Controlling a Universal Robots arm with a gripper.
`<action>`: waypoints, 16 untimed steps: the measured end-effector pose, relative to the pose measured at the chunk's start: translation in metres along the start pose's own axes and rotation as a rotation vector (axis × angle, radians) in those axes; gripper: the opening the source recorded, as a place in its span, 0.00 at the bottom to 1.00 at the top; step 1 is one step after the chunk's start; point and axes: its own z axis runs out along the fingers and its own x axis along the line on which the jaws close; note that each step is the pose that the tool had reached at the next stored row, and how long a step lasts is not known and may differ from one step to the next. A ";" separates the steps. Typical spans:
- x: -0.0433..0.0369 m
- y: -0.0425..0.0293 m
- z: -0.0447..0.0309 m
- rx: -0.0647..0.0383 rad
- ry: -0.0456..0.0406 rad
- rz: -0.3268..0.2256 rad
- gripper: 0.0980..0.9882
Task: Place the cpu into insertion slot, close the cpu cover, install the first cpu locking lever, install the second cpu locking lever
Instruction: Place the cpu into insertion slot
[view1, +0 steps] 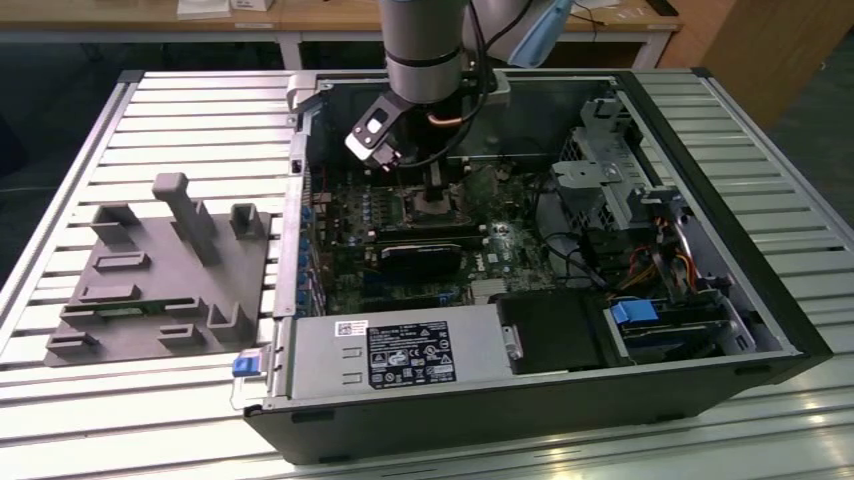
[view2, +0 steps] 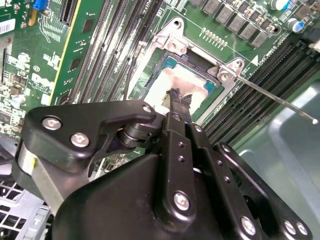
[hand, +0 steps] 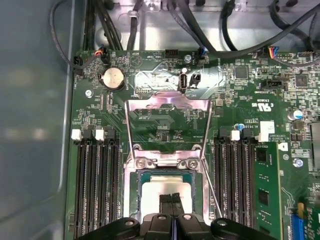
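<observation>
Exterior view: the arm (view1: 424, 50) reaches down into the open computer case (view1: 747, 330) on the slatted table (view1: 747, 120). Only its fingertips stand over the socket, and the chip's top shows around them. A grey fixture block (view1: 160, 270) sits on the table at the exterior view's left, close beside the case.

First wrist view: the gripper (hand: 172, 198) is cut off by the picture edge, leaving two dark fingertips and black knuckles in sight. The tips are pressed together with no gap and nothing pinched between them. They stand over the cpu (hand: 154, 192) and hide part of its metal top. Whether they touch it or hover just above, cannot tell. The cpu lies flat inside the insertion slot (hand: 137, 182), edges square with the rim. The cpu cover (hand: 167, 97) is swung open, away from the slot (green board shows through its cut-out). Memory slots (hand: 95, 185) flank the socket on both sides.

Second wrist view: the gripper's black linkage hides one side of the slot, and the tan chip top shows just beyond the fingertips. This view gives the clearer look at a locking lever (view2: 275, 97). It is a thin wire rod running out from a socket corner across the memory slots, with its free end not hooked down. In the first wrist view the same rod is a faint line beside the slot.
</observation>
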 end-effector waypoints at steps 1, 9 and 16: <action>0.0000 0.0001 -0.0012 0.000 -0.0006 0.004 0.01; 0.0003 0.0018 -0.0153 -0.001 -0.0041 0.034 0.01; 0.0006 0.0037 -0.0314 -0.001 -0.0056 0.046 0.01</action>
